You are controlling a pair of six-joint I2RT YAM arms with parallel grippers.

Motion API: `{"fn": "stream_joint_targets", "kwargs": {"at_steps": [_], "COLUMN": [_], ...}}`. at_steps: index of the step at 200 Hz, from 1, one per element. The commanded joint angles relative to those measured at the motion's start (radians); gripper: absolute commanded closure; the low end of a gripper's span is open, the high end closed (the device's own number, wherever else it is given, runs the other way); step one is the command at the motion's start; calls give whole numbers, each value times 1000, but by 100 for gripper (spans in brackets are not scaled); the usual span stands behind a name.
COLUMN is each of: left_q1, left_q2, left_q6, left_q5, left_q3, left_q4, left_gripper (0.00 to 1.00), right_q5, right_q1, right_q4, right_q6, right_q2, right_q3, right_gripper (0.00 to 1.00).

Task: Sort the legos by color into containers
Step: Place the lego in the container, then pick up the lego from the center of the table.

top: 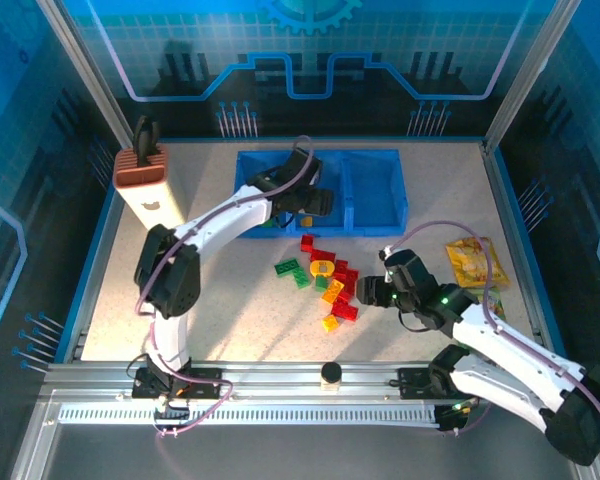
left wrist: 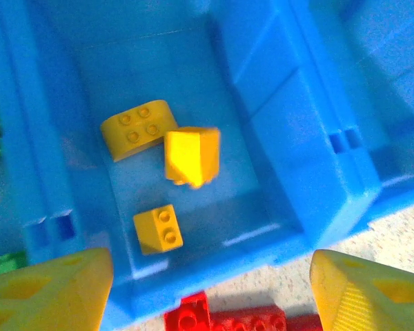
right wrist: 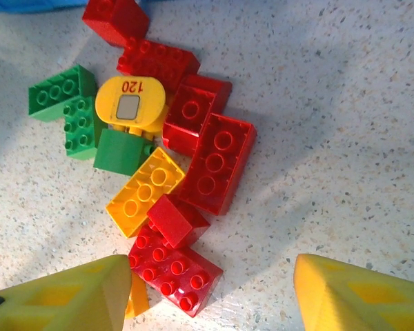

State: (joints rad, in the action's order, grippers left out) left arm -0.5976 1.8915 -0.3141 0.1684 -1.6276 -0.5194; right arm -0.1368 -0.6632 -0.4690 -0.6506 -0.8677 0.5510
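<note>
L gripper over blue tray, jaws apart, empty. Three yellow legos lie in one compartment, one blurred; can't tell which compartment, arm hides it. R gripper jaws apart above lego pile on counter, fingertips cut off.

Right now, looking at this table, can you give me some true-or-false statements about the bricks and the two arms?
1. Yellow bricks lie in the blue tray compartment under the left jaws. True.
2. The loose pile holds only red bricks. False: green bricks and yellow ones are mixed in.
3. One yellow piece reads "120". True.
4. The right jaws clamp a red brick. False: they stand open over the pile, empty.
5. The snack bag lies inside the tray. False: it is on the table, right of the tray.
</note>
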Motion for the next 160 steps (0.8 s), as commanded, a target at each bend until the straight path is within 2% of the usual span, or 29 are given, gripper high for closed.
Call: {"fn": "stream_joint_targets", "kwargs": {"at_steps": [1, 52, 88, 126, 160], "left_q1": [-1, -2, -4, -4, -4], "left_q2": [-189, -502, -662, -777, -828], "left_q6": [-16, -71, -113, -148, -162], "left_q5": [0, -3, 27, 48, 52], "left_q3": [98, 477, 685, 808, 850], "left_q4": [64, 170, 146, 126, 122], "left_gripper": [24, 27, 27, 28, 28], "right_q5": [7, 1, -29, -99, -125], "right_q1": [-26, -75, -95, -135, -147], "right_q4": [25, 46, -40, -169, -254], "right_q6": [14, 48, -7, -86, -129], "right_q2": [-53, -269, -509, -745, -882], "right_q3": [51, 200, 392, 592, 721], "right_gripper": [34, 32, 21, 18, 19]}}
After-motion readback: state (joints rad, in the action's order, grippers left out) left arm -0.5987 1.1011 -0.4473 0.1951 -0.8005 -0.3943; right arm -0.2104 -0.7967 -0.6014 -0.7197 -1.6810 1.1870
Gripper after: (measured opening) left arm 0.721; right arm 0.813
